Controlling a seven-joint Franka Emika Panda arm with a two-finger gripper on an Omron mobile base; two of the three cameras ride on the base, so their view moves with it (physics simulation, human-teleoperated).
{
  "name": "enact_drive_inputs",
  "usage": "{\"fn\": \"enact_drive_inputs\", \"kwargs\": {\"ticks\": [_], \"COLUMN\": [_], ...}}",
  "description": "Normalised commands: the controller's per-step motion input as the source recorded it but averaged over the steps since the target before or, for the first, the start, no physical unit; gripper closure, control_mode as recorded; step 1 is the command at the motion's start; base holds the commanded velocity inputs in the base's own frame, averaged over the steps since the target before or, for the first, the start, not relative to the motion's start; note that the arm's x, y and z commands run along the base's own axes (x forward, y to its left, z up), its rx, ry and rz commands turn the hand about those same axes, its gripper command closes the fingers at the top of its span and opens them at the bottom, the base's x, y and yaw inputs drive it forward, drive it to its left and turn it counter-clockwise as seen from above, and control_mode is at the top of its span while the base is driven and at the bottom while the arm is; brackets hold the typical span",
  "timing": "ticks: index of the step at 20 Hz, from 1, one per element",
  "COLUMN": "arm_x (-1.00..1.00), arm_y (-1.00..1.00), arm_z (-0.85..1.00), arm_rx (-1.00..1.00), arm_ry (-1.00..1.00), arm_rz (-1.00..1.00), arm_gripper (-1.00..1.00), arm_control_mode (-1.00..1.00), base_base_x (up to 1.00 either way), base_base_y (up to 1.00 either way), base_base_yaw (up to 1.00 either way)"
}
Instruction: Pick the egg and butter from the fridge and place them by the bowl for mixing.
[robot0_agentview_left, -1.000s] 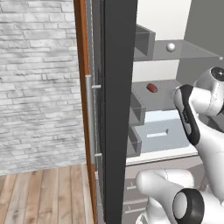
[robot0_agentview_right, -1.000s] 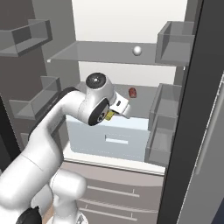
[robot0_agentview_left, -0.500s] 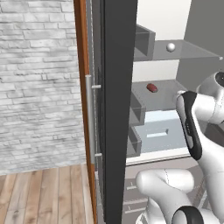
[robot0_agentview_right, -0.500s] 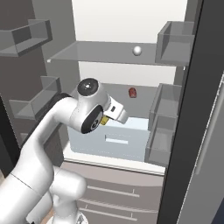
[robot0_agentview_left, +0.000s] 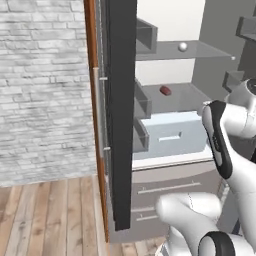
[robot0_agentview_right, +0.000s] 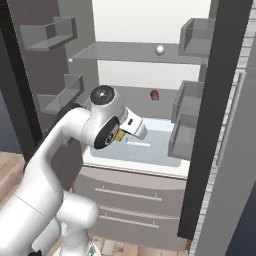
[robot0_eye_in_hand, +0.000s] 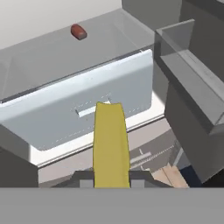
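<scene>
Hand view: the butter (robot0_eye_in_hand: 110, 144), a thin yellow bar, stands up between the two dark fingertips (robot0_eye_in_hand: 83, 177) at the bottom edge, with the jaws closed tight on its lower end. Behind it lies the pale grey drawer (robot0_eye_in_hand: 83, 113) with its slot handle, and above that a grey shelf carrying a small dark red item (robot0_eye_in_hand: 78, 31) near the back wall. A grey door shelf (robot0_eye_in_hand: 192, 83) stands to the right.

Right base view: the gripper (robot0_agentview_right: 120, 136) sits in front of the open fridge (robot0_agentview_right: 150, 90), at the level of the pale drawer, with a sliver of yellow showing at the wrist. The egg (robot0_agentview_right: 160, 49), a small white ball, rests on the upper glass shelf (robot0_agentview_right: 125, 52), well above the gripper. The red item is on the shelf below the egg.

Left base view: the dark fridge door (robot0_agentview_left: 120, 115) stands edge-on, open. The egg is on the upper shelf, the red item one shelf lower. A grey brick wall (robot0_agentview_left: 45, 90) and wood floor (robot0_agentview_left: 50, 215) lie to the left.
</scene>
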Motion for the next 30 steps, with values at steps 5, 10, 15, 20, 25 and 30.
{"fn": "enact_drive_inputs", "kwargs": {"ticks": [5, 10, 15, 20, 25, 30], "arm_x": [0.0, 0.0, 0.0, 0.0, 0.0, 0.0], "arm_y": [0.0, 0.0, 0.0, 0.0, 0.0, 0.0], "arm_z": [0.0, 0.0, 0.0, 0.0, 0.0, 0.0], "arm_rx": [0.0, 0.0, 0.0, 0.0, 0.0, 0.0], "arm_ry": [0.0, 0.0, 0.0, 0.0, 0.0, 0.0], "arm_rz": [0.0, 0.0, 0.0, 0.0, 0.0, 0.0], "arm_gripper": [1.0, 1.0, 1.0, 1.0, 1.0, 1.0], "arm_control_mode": [1.0, 1.0, 1.0, 1.0, 1.0, 1.0], "base_base_x": [-0.74, -0.33, -0.15, -0.04, -0.02, 0.07], "base_base_y": [0.0, 0.0, 0.02, 0.05, 0.02, 0.0], "base_base_yaw": [0.28, 0.9, 1.0, 1.0, 1.0, 0.98]}}
